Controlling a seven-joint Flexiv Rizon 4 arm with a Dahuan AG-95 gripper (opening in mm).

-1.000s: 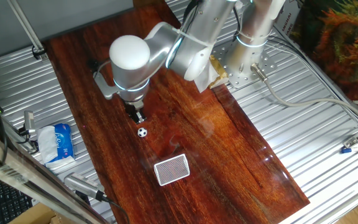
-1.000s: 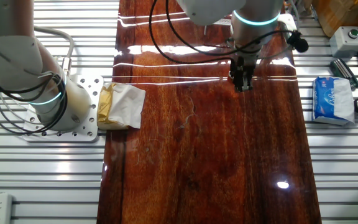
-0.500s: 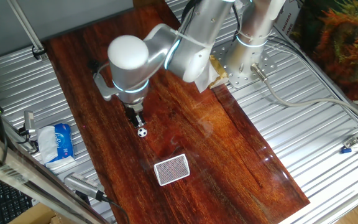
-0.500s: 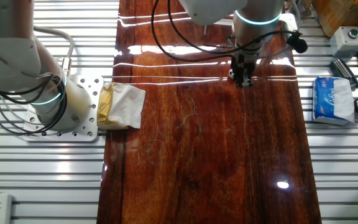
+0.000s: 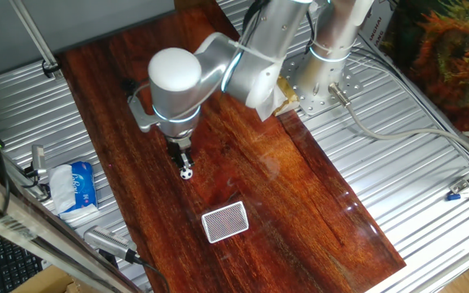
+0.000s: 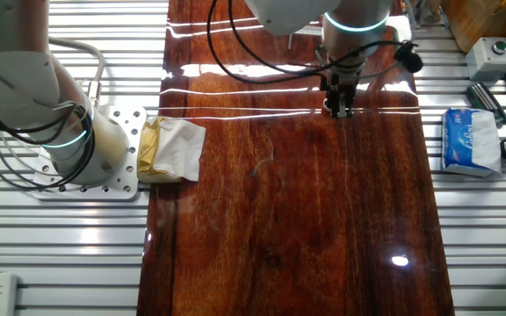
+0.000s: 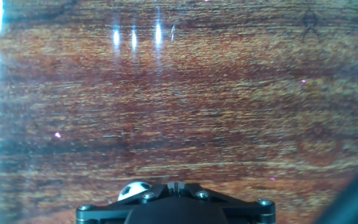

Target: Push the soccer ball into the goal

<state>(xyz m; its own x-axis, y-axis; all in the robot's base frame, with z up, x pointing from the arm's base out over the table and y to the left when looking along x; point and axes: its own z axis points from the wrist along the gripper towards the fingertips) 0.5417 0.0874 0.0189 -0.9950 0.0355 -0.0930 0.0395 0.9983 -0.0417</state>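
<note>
Since a second ago the gripper (image 5: pixel 184 157) slid right against the soccer ball (image 5: pixel 186 172) mid-frame, jaws look closed; an off-centre nudge could roll it wide of the goal (image 5: pixel 225 221).

The hand (image 5: pixel 184 156) now sits closer to the soccer ball (image 5: pixel 186 172) than before. The tips look to touch it.

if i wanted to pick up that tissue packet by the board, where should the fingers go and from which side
Grip the tissue packet across its narrow width, coming straight down from above. It lies flat on the slatted table, long side towards the board exposed, with a black device close against the other side; soft wrap should squeeze slightly.
</note>
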